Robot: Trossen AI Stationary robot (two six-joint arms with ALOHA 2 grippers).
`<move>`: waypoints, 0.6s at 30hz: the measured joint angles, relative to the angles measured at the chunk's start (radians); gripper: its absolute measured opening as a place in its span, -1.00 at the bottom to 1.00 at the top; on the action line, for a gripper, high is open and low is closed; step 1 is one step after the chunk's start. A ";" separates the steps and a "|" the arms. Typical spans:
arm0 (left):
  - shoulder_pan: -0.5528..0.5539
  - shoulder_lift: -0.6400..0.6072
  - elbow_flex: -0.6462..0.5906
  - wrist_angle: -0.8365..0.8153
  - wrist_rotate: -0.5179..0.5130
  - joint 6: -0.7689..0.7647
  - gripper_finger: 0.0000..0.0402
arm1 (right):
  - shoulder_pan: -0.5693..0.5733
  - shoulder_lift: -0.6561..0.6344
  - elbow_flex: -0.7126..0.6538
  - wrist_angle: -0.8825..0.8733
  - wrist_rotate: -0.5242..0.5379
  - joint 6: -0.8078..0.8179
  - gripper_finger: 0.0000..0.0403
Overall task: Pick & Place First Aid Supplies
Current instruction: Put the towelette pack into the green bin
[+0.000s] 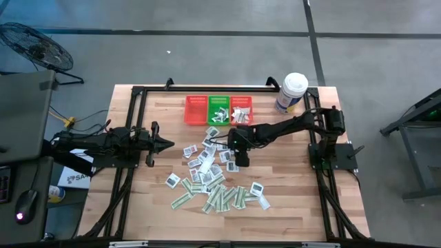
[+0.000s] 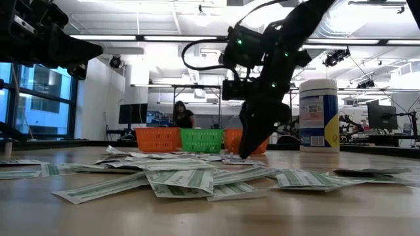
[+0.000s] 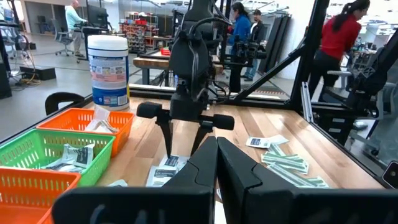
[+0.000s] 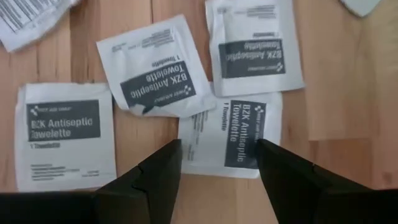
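Observation:
Many small flat packets [image 1: 213, 176] lie scattered on the wooden table, white squarish ones and green-and-white strips. My right gripper [image 4: 217, 154] is open and points down, low over the pile's far part [image 1: 241, 160]. Its fingers stand on either side of a white towelette packet [image 4: 231, 138]; it also shows in the left wrist view [image 3: 183, 146] and the low view [image 2: 249, 147]. My left gripper [image 3: 217, 152] is shut and empty, level above the table's left part [image 1: 167, 143].
Three small mesh baskets stand in a row at the far edge: red [image 1: 196, 110], green [image 1: 220, 109] and orange [image 1: 242, 109], the last two with some packets inside. A white tub with a blue label [image 1: 292, 91] stands at the far right. People show beyond the table.

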 joint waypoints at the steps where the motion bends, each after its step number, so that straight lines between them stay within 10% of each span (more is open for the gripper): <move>1: 0.000 0.000 0.000 0.000 0.000 0.000 -0.99 | 0.000 0.005 -0.006 0.010 -0.001 0.012 0.00; 8: 0.000 0.000 0.000 0.000 0.000 0.000 -0.99 | 0.001 0.035 -0.022 0.019 0.000 0.063 -0.16; 18: 0.000 0.000 0.000 0.000 0.000 0.000 -0.99 | 0.001 0.040 -0.022 0.001 0.020 0.179 -0.88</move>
